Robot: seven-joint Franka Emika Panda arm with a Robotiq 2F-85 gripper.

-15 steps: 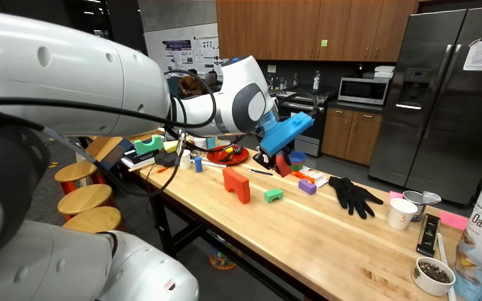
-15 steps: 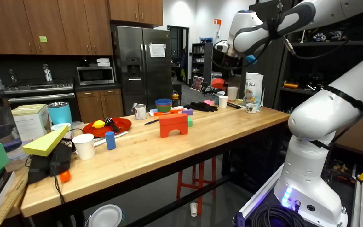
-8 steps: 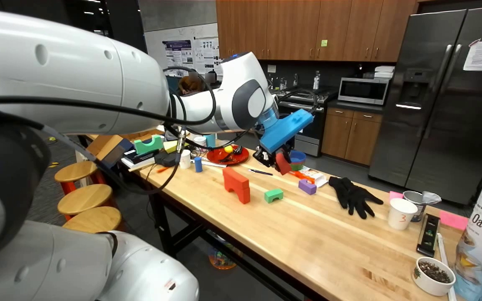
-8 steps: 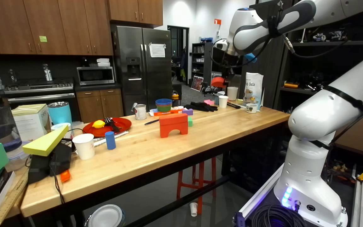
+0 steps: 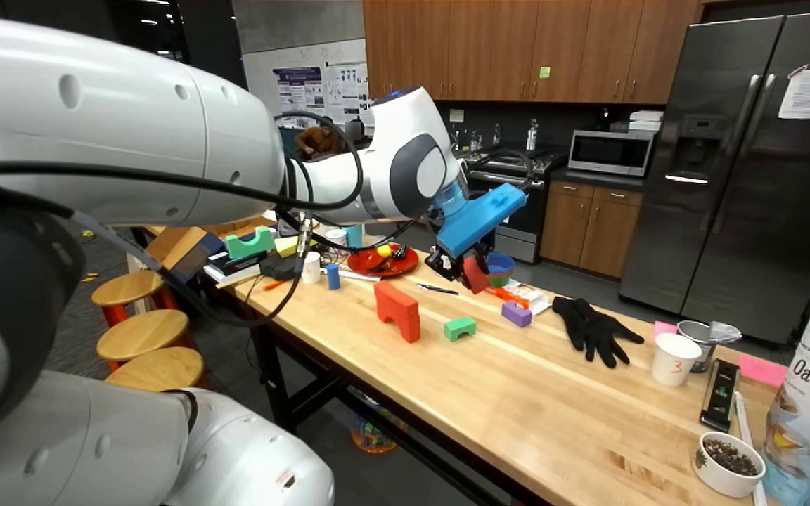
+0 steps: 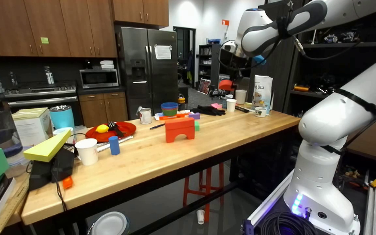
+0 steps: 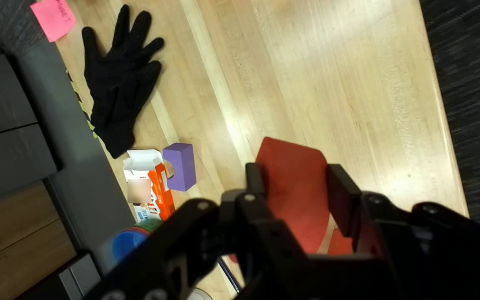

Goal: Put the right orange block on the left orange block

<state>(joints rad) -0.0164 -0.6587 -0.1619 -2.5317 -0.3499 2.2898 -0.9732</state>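
Kitchen tabletop [image 5: 517, 393]: stacking not yet done

The tool [image 7: 296, 179] grips the smaller orange-red block [image 5: 475, 274] aloft, well apart from the orange-red arch block [image 6: 180, 125]. Likely the carrying step; next, it should be centred over the arch block, then lowered gently.

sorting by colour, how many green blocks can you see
2: a small green block on the tabletop near the orange arch, and a large green block on the books. The arm may hide more.
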